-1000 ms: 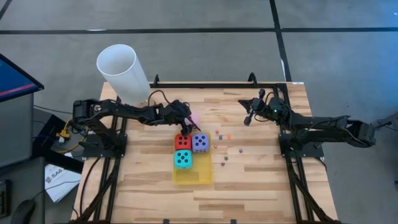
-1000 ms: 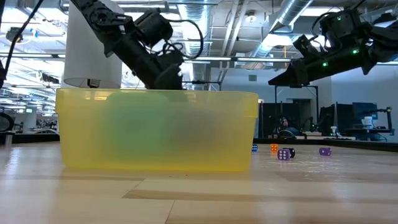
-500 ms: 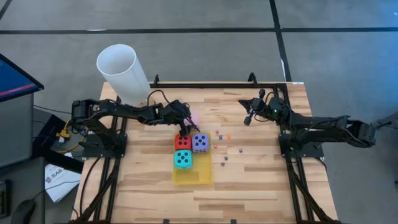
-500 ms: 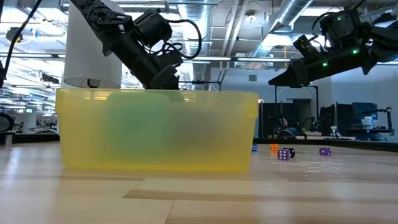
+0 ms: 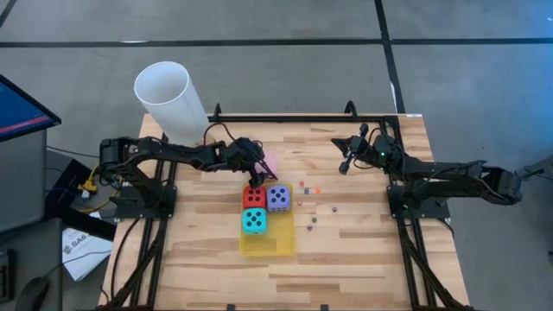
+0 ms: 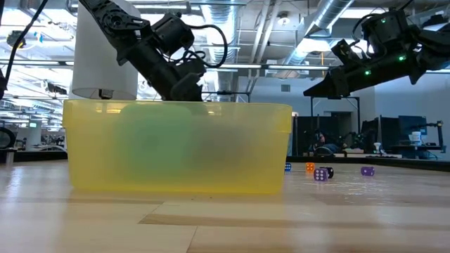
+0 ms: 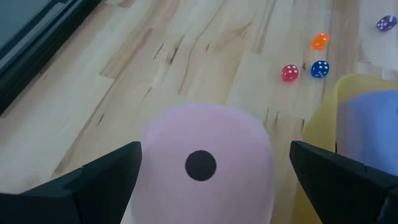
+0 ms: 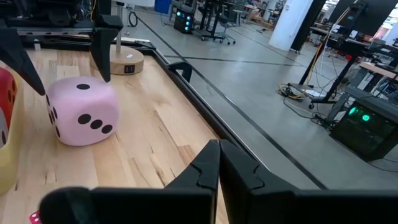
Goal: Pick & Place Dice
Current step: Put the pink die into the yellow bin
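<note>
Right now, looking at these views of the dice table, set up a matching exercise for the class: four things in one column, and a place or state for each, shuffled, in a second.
Column 1:
1. pink die
2. cyan die
3. left claw
4. right claw

Column 2:
A. shut, holding nothing, raised at the table's far right
B. in the yellow tray
C. on bare wood beyond the tray
D. open, fingers either side of the pink die

Pairs: 1-C, 2-B, 3-D, 4-A

You have a yellow tray [image 5: 268, 243] on the wooden table [image 5: 363, 250], with a white cylinder [image 5: 169, 101] standing at the table's far-left corner.
</note>
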`<move>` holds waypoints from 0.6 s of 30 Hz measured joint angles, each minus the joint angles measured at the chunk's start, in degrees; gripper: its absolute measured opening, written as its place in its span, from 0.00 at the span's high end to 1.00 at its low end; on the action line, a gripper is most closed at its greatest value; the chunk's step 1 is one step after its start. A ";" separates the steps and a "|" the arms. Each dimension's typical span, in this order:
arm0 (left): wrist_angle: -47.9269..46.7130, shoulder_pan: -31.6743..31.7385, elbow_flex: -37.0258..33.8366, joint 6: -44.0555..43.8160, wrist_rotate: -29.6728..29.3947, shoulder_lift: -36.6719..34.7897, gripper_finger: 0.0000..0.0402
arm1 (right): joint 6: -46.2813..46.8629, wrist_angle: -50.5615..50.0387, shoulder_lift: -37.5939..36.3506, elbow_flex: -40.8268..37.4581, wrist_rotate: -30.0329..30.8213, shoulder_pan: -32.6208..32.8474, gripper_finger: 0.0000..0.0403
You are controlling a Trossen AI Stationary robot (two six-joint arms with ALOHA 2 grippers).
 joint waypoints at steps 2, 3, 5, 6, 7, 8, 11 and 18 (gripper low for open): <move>-0.51 0.00 -0.03 -0.20 -0.04 0.00 0.00 | 0.00 0.00 0.02 0.00 0.00 0.00 0.99; -0.43 -0.02 -0.25 -0.29 -0.07 0.00 0.00 | 0.00 0.00 0.02 0.00 0.00 0.00 0.99; -0.15 -0.02 -0.81 -0.42 -0.51 -0.02 0.00 | 0.00 -0.01 0.01 0.00 0.00 0.00 0.99; 0.10 -0.02 -1.16 -0.41 -0.61 -0.08 0.00 | 0.00 -0.02 0.02 0.00 0.00 0.00 0.99; 0.27 0.00 -1.52 -0.39 -0.79 -0.14 0.00 | 0.00 -0.02 0.01 0.00 0.00 0.00 0.99; 0.40 -0.01 -1.85 -0.52 -1.42 -0.19 0.00 | 0.00 -0.02 0.01 0.00 0.00 0.00 0.99; 0.43 -0.07 -2.40 -1.27 -2.84 -0.20 0.00 | 0.00 -0.02 0.02 0.00 0.00 0.00 0.99; 3.28 -0.17 -2.57 -1.59 -1.01 -0.10 0.00 | -0.02 -0.02 0.01 0.00 0.00 0.00 0.99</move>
